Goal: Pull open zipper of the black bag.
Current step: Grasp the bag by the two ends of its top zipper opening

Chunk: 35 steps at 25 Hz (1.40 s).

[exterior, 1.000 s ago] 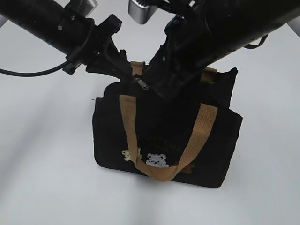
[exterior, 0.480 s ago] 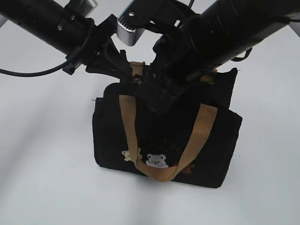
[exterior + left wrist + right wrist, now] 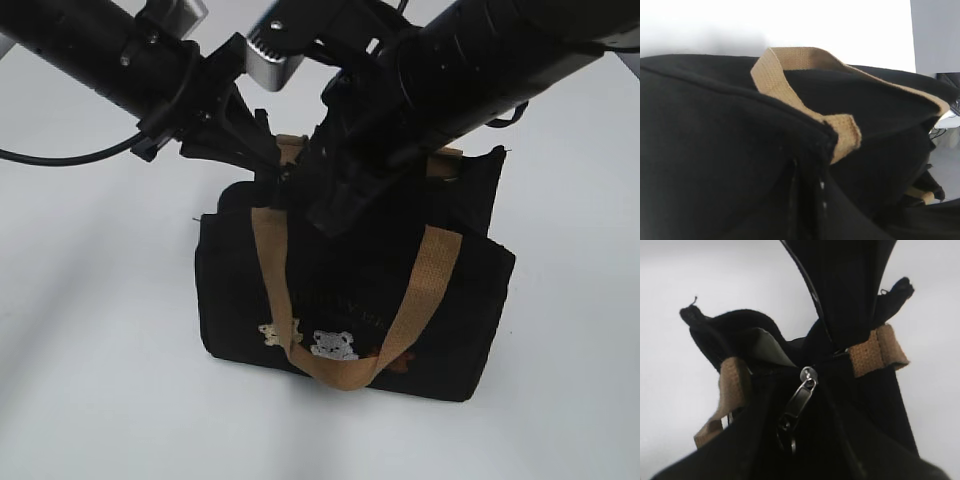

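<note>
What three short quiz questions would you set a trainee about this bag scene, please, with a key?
1. True or false: the front tan handle stands upright above the black bag.
2. Multiple choice: the pull tab of the zipper, seen in the right wrist view, is A) silvery metal, B) red plastic, C) tan webbing.
3. Short answer: what small figures are embroidered low on the bag's front?

Key:
1. False: the handle hangs down across the bag's front.
2. A.
3. Bears.
</note>
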Each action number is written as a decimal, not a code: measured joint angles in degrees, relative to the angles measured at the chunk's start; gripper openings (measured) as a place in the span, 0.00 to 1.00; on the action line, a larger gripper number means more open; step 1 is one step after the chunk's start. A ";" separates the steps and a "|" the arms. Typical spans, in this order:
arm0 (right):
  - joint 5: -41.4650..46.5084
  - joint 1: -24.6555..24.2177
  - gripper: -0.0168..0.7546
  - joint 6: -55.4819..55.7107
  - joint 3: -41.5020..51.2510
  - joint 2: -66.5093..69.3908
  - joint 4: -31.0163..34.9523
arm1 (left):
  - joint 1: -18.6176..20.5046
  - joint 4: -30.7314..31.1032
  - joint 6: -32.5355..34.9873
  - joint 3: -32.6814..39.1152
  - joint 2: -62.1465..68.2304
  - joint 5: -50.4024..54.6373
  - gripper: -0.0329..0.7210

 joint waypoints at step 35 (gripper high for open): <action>9.78 0.00 0.02 10.00 0.12 -6.45 -15.39 | -0.21 -1.64 0.00 0.00 -0.10 1.44 0.05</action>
